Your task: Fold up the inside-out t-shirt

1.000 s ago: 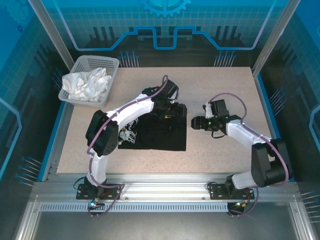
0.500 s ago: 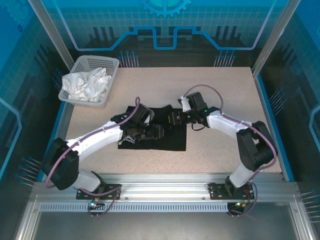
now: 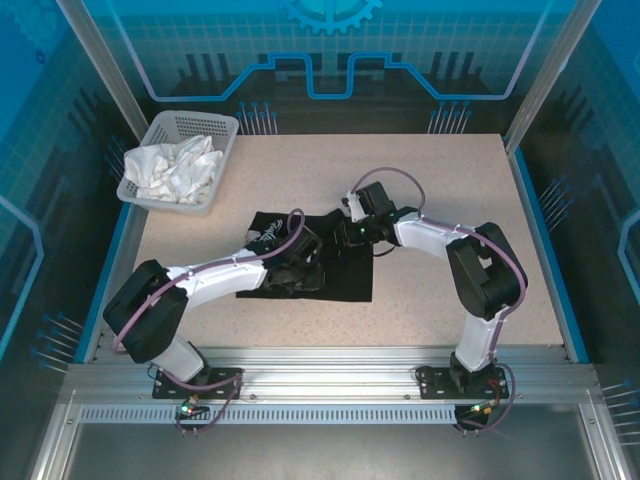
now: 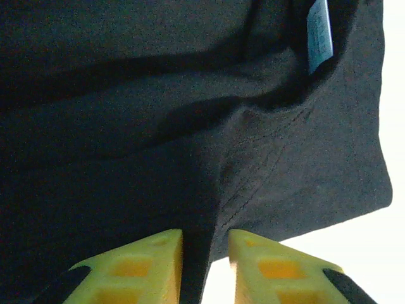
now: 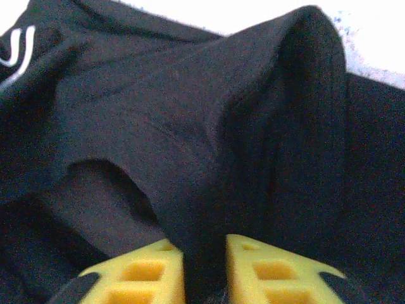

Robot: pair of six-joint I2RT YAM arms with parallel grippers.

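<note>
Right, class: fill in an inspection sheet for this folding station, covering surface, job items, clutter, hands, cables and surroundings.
Surface: beige speckled tabletop, flat.
Job's things: black t-shirt lying rumpled mid-table, white label showing.
Clutter: grey basket at the far left corner, holding white cloth.
Hands: left hand and right hand each pinch shirt fabric.
Cables: purple cable loops run along both arms.
Surroundings: blue panelled walls, aluminium frame.

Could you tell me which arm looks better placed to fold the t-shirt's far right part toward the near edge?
Right, I think. The right gripper pinches a raised ridge of the t-shirt at that far right part, while the left gripper holds fabric nearer the shirt's middle.
</note>
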